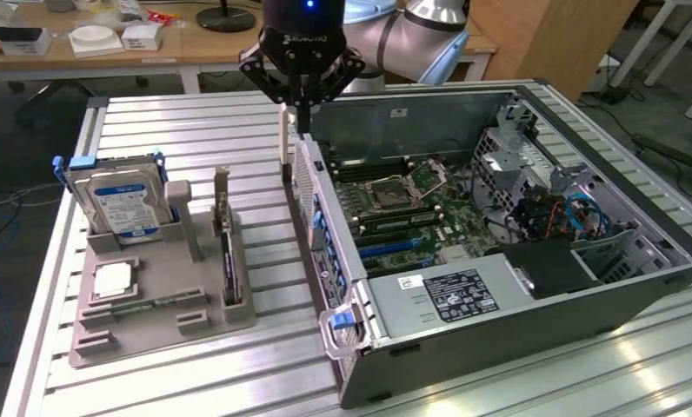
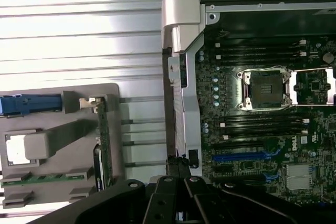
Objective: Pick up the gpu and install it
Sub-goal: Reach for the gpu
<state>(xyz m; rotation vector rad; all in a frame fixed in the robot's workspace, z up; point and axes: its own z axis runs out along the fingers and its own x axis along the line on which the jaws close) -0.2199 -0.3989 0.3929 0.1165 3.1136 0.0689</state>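
The tool (image 1: 303, 120) is seen pinched together, apparently on nothing, at the exterior view's upper centre, over the case (image 1: 497, 287) rim. The gpu (image 1: 227, 248) is found upright in the tray (image 1: 149, 326), centre left, untouched. Pickup is judged not yet begun; a grasp calls for the fingers to be parted over the card's top edge.

Dark gpu (image 1: 228, 261); grey tray (image 1: 137, 317); blue-white drive label (image 1: 120, 208); green motherboard (image 1: 415, 213).

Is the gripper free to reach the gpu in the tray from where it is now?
Probably yes. The gpu stands on edge in the grey tray, its top edge bare, nothing above it; the hard drive stands apart. The gripper hangs shut over the computer case wall.
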